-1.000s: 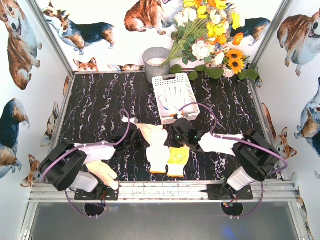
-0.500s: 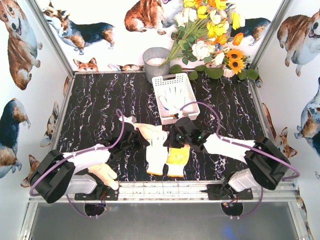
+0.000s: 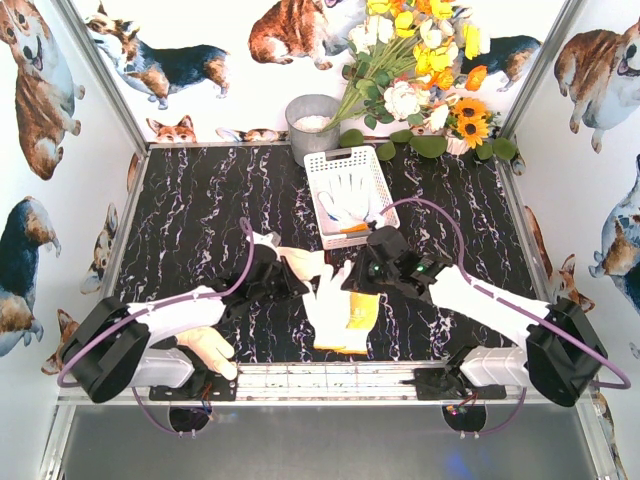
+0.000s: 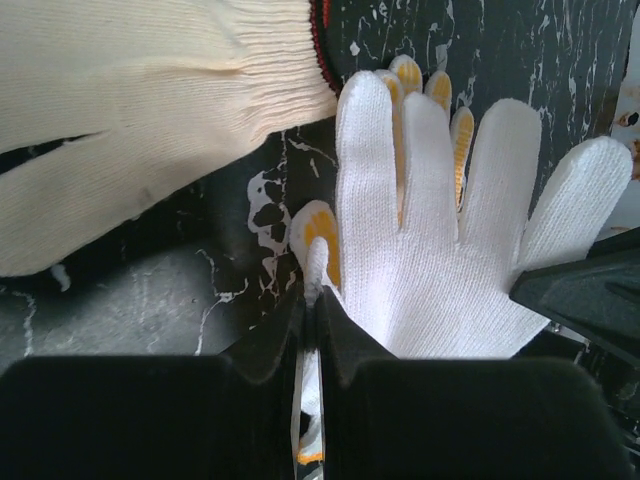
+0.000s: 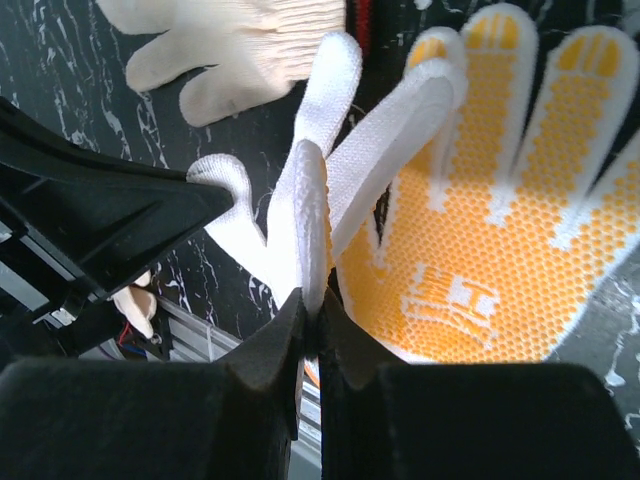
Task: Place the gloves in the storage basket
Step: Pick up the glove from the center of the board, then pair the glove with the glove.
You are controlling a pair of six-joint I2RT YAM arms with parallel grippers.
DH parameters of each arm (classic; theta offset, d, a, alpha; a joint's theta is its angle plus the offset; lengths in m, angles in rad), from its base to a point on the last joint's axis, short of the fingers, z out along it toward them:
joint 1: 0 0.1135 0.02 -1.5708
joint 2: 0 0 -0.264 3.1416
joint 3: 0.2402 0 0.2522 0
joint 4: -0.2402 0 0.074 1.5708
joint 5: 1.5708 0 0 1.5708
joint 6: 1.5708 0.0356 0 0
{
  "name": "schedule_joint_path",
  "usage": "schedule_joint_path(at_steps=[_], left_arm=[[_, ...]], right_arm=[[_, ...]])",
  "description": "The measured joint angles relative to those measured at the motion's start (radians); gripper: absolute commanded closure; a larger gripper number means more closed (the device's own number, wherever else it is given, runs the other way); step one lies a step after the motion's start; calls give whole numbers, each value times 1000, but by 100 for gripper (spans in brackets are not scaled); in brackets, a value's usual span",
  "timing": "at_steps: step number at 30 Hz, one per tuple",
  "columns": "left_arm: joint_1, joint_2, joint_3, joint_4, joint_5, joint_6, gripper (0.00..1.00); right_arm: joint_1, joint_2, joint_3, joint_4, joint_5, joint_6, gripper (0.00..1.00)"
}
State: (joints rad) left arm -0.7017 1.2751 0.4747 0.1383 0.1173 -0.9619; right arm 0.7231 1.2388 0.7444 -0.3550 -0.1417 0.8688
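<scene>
Storage basket [image 3: 340,155]: one glove [image 3: 352,198] inside. Left on the tabletop [image 3: 200,220]: white glove [image 3: 328,300] over yellow-dotted glove [image 3: 362,312], cream glove [image 3: 300,262] beside. Left gripper [image 4: 312,300] pinches the white glove's thumb, right gripper [image 5: 312,305] a fold of it (both closed tight). Mostly undone.

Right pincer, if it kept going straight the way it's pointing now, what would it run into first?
The right pincer is shut on a finger of the white glove. Past that fold, the first thing in line looks like the yellow-dotted glove, though depth is hard to judge.
</scene>
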Motion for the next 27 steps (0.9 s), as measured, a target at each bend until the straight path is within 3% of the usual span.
schedule_joint_path(at_steps=[2,6,9,19,27], left_arm=[[-11,27,18,8,0,-4,95],[-26,76,32,30,-1,-9,66],[-35,95,32,36,2,-9,56],[-114,110,5,80,21,-47,59],[-145,188,0,130,22,-74,67]], right_arm=[[-14,-12,0,-30,0,6,100],[-35,-15,0,-51,3,26,100],[-48,-11,-6,-41,-2,48,99],[-63,31,-61,35,-63,108,77],[-63,29,-133,71,-73,130,66]])
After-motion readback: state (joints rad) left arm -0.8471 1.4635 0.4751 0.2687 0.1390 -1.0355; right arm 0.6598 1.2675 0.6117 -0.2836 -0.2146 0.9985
